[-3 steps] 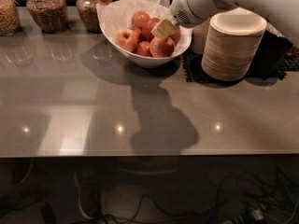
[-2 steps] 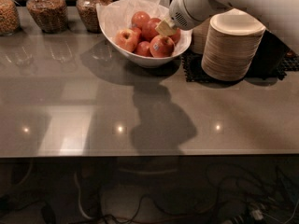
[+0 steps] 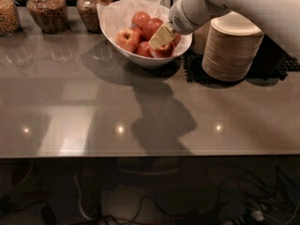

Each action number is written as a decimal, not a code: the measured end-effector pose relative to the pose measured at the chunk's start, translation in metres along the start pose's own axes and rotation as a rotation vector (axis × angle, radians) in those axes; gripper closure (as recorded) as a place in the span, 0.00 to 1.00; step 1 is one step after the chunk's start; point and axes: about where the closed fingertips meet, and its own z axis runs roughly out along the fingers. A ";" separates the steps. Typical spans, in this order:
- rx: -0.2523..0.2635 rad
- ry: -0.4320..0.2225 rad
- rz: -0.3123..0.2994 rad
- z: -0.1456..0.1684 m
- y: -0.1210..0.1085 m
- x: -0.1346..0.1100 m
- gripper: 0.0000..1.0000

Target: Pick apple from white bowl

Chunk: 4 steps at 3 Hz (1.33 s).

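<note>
Reaching into your white bowl, gripper is down among red apples.
Paper-lined bowl; pale-blushed apple lies left of gripper; you cannot tell its grip.

Gripper now lower, deeper among the white bowl's apples.

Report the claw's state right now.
Claw: open or closed cannot be told; it is inside the white bowl, among the apples.
</note>
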 end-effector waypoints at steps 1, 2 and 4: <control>-0.010 0.009 0.022 0.003 0.001 0.002 0.28; -0.015 0.019 0.042 0.006 0.002 0.005 0.28; -0.022 0.027 0.102 0.019 0.001 0.013 0.31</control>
